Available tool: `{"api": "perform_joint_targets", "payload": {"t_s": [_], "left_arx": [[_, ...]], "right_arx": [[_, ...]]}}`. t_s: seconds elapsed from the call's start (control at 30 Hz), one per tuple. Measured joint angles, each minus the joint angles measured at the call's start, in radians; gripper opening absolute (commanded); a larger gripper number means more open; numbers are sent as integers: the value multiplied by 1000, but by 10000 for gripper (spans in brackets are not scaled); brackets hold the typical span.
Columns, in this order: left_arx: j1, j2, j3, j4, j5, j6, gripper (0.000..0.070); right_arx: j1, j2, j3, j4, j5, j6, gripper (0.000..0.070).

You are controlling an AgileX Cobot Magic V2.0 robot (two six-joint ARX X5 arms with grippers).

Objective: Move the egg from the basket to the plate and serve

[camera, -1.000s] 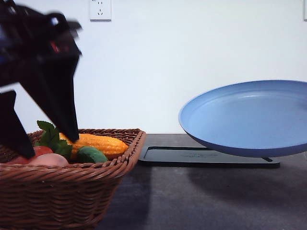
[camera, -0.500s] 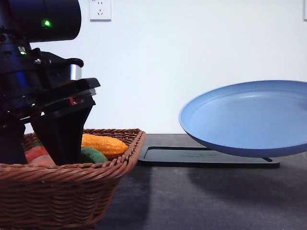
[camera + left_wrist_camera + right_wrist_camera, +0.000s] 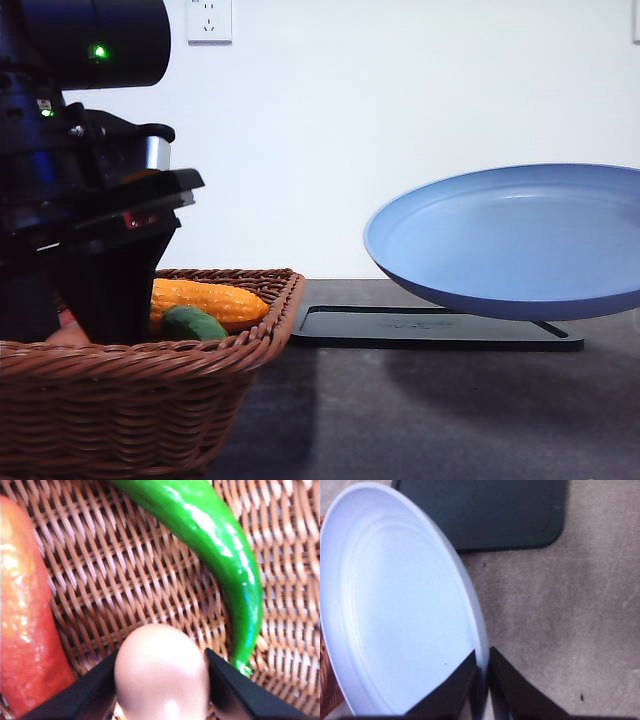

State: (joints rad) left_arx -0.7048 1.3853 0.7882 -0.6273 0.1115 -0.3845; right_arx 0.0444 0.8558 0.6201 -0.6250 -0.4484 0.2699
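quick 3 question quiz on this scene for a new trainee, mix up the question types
1. True or false: the left claw has a finger on each side of the egg inside the wicker basket.
2. Multiple choice: where is the blue plate? A) flat on the black tray B) held in the air by its rim in the right claw C) inside the basket
3. Fill in: in the left wrist view, the long green vegetable near the egg is a ____.

Key: 1 true; 2 B; 3 green chili pepper
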Motion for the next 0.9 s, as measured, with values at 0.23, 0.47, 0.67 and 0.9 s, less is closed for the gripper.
{"api": "perform_joint_targets", "payload": {"t_s": [0.23, 0.47, 0.67, 0.9], "left_arx": [[-1, -77, 132, -46, -5, 16, 218], [-45, -118, 320, -30, 16, 35, 218], [-157, -118, 373, 94, 19, 47, 218], [-279, -50, 373, 148, 22, 88, 218]], "right_arx": [[0, 0, 0, 0, -50, 1, 0], [7, 0, 0, 0, -119, 19, 0], [45, 0, 0, 0, -150, 27, 0], [102, 0, 0, -16, -151, 29, 0]]}}
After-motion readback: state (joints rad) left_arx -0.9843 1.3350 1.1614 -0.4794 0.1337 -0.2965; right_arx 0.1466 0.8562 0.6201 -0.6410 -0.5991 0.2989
